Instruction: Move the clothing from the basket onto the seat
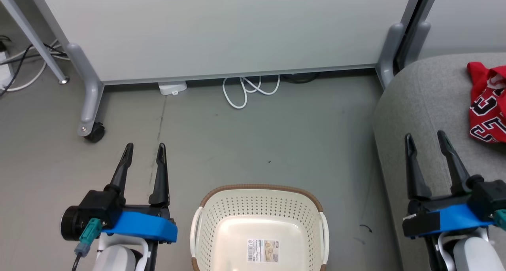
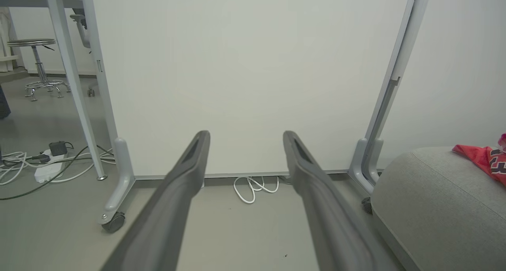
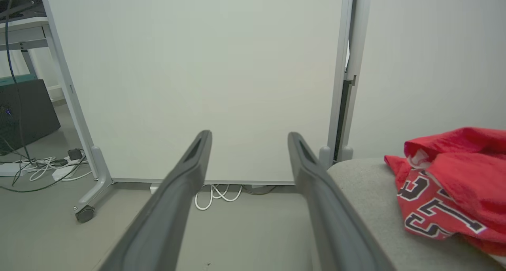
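Basket (image 1: 257,203) on the grey floor (image 1: 257,136) at the bottom centre of my head view, cream and perforated, with a brown woven-look rim. Inside it I see its pale bottom and a small paper label (image 1: 263,250) lying flat near the middle.

The clothing (image 1: 487,105), red fabric with black, white-edged lettering, lies crumpled on the seat (image 1: 427,105) at the right edge of the frame, well apart from the basket. The seat, a light grey upholstered cushion with a rounded corner, takes up the right side of the picture.

My left gripper (image 1: 145,146) hangs over the floor at lower left, to the left of the basket, its jaws moderately wide and holding nothing. My right gripper (image 1: 425,134) hangs over the seat's near edge at lower right, jaws likewise parted and empty. The clothing is near its right finger but not touching it.

Through the right wrist camera the red heap sits at the right of the frame on the grey cushion, with white trim showing in a fold.

Across the top of the head view stands a white partition panel (image 1: 237,29) on grey legs. A castor (image 1: 95,131) shows at upper left, and a coil of white cable (image 1: 247,89) lies on the floor below the panel's lower edge.
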Controlling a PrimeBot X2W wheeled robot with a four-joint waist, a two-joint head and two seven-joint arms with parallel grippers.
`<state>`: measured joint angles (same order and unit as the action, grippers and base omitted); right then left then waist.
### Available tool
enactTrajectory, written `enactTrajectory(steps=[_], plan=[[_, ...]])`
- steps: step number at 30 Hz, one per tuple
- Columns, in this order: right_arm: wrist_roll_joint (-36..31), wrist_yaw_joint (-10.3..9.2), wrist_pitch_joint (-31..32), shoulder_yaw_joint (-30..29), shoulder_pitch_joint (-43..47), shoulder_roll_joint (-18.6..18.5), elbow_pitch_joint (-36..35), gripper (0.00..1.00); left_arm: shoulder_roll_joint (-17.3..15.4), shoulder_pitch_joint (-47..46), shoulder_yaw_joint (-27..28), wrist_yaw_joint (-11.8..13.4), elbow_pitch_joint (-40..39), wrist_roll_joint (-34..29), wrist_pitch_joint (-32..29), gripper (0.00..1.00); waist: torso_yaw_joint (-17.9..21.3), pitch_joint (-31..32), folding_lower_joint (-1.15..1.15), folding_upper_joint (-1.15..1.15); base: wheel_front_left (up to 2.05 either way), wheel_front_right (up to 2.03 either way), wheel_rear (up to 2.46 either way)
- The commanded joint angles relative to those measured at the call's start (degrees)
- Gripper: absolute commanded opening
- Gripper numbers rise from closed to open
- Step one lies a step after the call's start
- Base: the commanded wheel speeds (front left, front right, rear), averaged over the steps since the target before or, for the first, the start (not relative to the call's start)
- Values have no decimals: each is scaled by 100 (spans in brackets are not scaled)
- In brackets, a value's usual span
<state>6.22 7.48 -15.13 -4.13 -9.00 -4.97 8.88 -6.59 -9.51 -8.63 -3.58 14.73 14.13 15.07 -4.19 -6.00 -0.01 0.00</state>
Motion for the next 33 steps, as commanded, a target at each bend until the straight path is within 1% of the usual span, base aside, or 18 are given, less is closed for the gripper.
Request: enactTrajectory(steps=[1,16,26,27,33], plan=[[43,3,-2,-22,148,39,27,100,41,82,79,-45,6,-59,14,100,-14,76,1,0,0,0,0],[52,3,-2,-55,509,193,87,100,271,437,478,-202,5,-271,14,100,-23,334,1,0,0,0,0],[66,3,-2,-66,527,211,104,100,329,440,557,-260,-5,-385,14,100,-41,334,1,0,0,0,0],[49,0,1,-55,457,198,113,0,329,441,541,-252,21,-356,-3,0,-40,335,1,0,0,0,0],[153,0,79,-63,524,230,415,0,352,652,553,-254,302,-242,-76,0,-36,339,1,0,0,0,0]])
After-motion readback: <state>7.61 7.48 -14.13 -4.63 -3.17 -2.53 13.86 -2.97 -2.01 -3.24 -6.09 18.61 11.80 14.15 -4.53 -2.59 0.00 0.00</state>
